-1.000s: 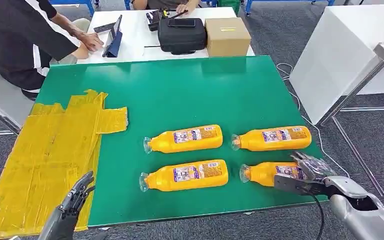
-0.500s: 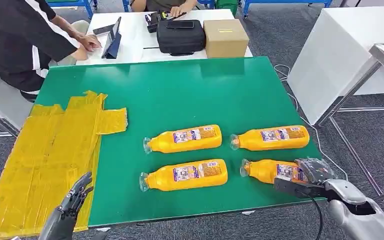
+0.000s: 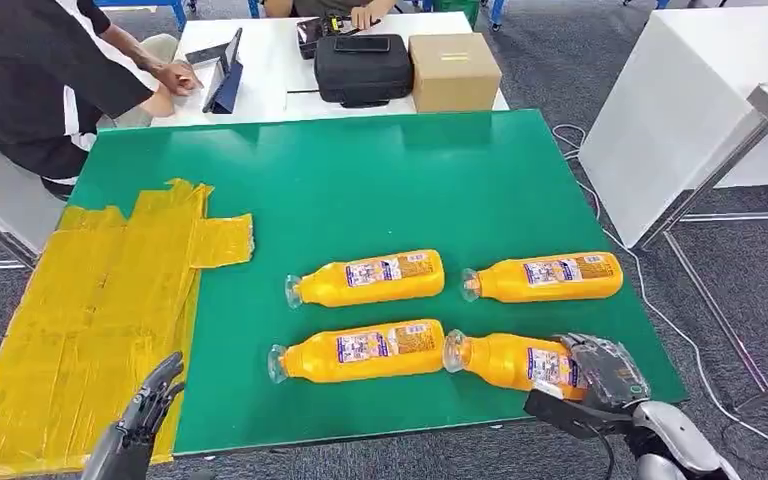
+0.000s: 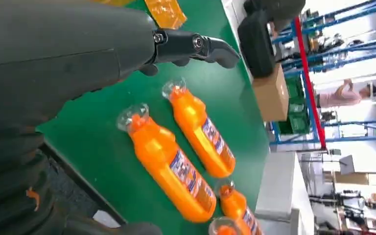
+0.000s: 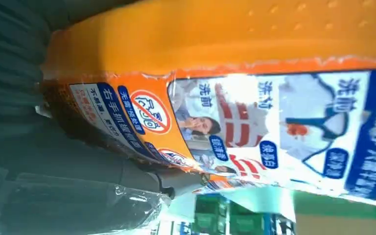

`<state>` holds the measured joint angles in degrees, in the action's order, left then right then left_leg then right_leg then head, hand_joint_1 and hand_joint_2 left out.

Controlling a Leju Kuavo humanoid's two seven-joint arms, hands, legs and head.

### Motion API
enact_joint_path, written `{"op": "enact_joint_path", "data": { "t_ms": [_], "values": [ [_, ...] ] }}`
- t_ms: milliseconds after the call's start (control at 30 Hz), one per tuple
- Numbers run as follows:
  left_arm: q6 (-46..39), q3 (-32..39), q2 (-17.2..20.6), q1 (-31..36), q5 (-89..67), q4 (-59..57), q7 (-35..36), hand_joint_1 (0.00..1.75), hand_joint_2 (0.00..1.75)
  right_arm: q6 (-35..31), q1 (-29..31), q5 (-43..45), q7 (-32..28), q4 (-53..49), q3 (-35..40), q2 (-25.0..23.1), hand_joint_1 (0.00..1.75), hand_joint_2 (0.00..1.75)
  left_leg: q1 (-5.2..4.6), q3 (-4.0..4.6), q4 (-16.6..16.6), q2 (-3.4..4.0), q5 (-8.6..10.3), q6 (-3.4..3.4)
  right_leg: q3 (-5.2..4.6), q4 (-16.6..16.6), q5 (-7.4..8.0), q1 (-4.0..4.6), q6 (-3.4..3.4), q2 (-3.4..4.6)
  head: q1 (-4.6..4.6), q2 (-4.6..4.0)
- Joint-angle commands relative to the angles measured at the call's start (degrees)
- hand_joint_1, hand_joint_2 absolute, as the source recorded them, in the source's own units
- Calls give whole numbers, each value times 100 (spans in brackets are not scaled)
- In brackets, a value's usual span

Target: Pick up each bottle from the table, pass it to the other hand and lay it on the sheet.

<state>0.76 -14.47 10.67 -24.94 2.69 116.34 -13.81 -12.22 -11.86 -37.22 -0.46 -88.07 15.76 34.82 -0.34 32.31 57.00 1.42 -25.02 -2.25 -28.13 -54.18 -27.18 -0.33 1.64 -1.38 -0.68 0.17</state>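
1. The right hand [image 3: 600, 372] grasped an orange bottle [image 3: 508, 360] by its base, near the green table's [image 3: 360, 180] front edge.
2. The left hand [image 3: 145, 405] hung with fingers released beside the yellow sheet [image 3: 90, 310].

Right hand gripping at the near edge, left hand idle

The right hand [image 3: 600, 372], on its silver arm, reaches in at the near right corner of the counter, its dark fingers wrapped over the base end of an orange plastic bottle [image 3: 510, 360]. The left hand [image 3: 145, 405] hangs low by the near left edge, fingers loosely spread, holding nothing.
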Motion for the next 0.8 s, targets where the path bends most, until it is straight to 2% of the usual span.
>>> {"op": "enact_joint_path", "data": {
  "t_ms": [33, 67, 200, 267, 667, 700, 733, 767, 800],
  "values": [
    [-132, -506, 393, 128, 289, -454, -212, 0, 175, -448, -903, 987, -379, -1526, -155, -109, 175, 175, 0, -5, -4, -25, -6, 14, 8, 3, -13, -2, -7, -6, -2, 0],
    [-389, -691, 557, 133, 306, -549, -301, 0, 175, -657, -1024, 1169, -450, -1699, -96, -58, 175, 175, -1, -6, -5, -43, -8, 20, 10, 2, -21, -4, -8, -18, 0, 0],
    [-671, -913, 735, 123, 402, -586, -426, 0, 175, -825, -975, 1211, -438, -1720, 21, -20, 175, 175, -1, 3, -10, -18, -13, 23, -57, 5, -22, -5, 0, -4, 2, 0],
    [-944, -1180, 971, 190, 526, -569, -460, 0, 175, -1026, -891, 1433, -610, -1674, 77, -12, 175, 175, 2, 6, -11, -17, -17, 28, -53, 8, -21, -2, -1, 3, -2, 0],
    [-1006, -1261, 1039, 215, 560, -580, -479, 0, 175, -1079, -887, 1451, -625, -1673, 86, -3, 175, 175, 2, 4, -12, -18, -19, 30, -51, 9, -22, -2, -2, 5, -2, 2],
    [-1170, -1405, 1169, 256, 652, -602, -525, 0, 175, -1167, -870, 1514, -672, -1678, 112, 13, 175, 175, 3, 2, -12, -19, -20, 32, -49, 9, -23, -2, -3, 7, -2, 2],
    [-1860, -1948, 1675, 394, 1054, -675, -763, 0, 175, -1218, -689, 2150, -1125, -1657, 253, 24, 175, 175, 3, 5, -12, -15, -19, 31, -48, 10, -21, -1, -2, 9, 0, 0],
    [-1929, -2034, 1753, 421, 1108, -688, -806, 0, 175, -1216, -654, 2230, -1175, -1629, 257, 5, 175, 175, 3, 4, -12, -16, -20, 32, -46, 11, -22, -1, -3, 11, 0, 0],
    [-2343, -2373, 2060, 485, 1384, -702, -1004, 0, 175, -1113, -459, 2638, -1457, -1517, 320, -75, 175, 175, 2, 10, -10, -15, -17, 26, -50, 9, -21, -2, 0, 4, 0, 0]
  ]
}}
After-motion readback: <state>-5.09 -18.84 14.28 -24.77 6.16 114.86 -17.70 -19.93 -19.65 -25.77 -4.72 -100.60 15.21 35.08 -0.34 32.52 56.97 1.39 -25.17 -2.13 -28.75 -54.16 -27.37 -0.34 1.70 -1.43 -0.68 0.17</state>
